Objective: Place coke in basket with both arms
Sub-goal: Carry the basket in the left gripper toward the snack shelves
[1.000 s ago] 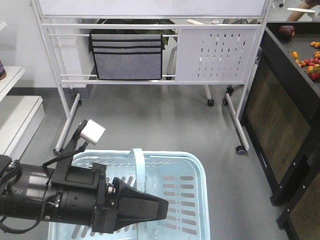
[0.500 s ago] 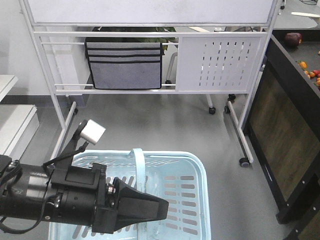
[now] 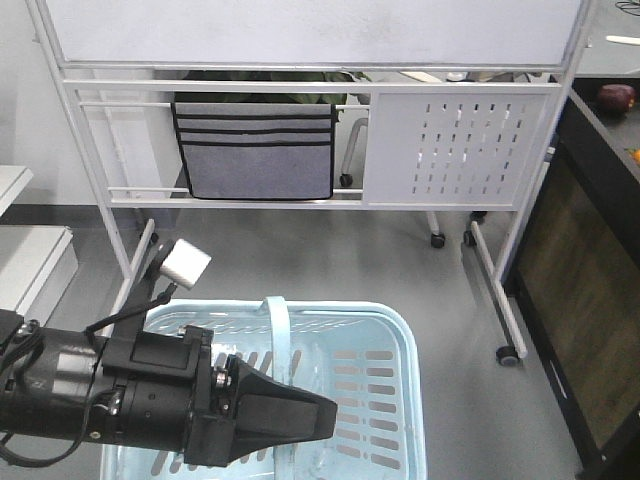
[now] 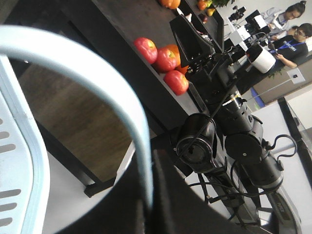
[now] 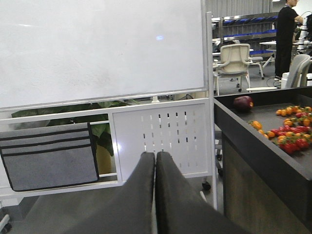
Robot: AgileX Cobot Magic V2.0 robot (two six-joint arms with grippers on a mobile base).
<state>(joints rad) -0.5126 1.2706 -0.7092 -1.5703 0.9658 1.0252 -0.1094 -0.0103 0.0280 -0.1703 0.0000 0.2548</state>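
The light-blue basket (image 3: 395,335) sits low in the front view, its hoop handle (image 3: 279,335) running up the middle. My left gripper (image 3: 322,413) reaches in from the left on a bulky black arm and is shut on that handle. The left wrist view shows the handle (image 4: 124,102) curving down into the pinch of the left gripper (image 4: 148,163). In the right wrist view my right gripper (image 5: 155,156) is shut with nothing in it, pointing at the whiteboard stand. The right arm (image 4: 229,126) shows beside the basket. The coke is out of view.
A wheeled whiteboard stand (image 3: 460,140) with a grey fabric pocket (image 3: 255,150) stands ahead. A black table (image 3: 600,300) runs along the right, with tomatoes (image 4: 163,58) and other fruit (image 5: 287,134) on it. A white shelf (image 3: 30,265) sits at the left.
The whiteboard stand and black table have slid to the right in the front view, and the table's top is nearly out of frame. The left arm and basket keep their place.
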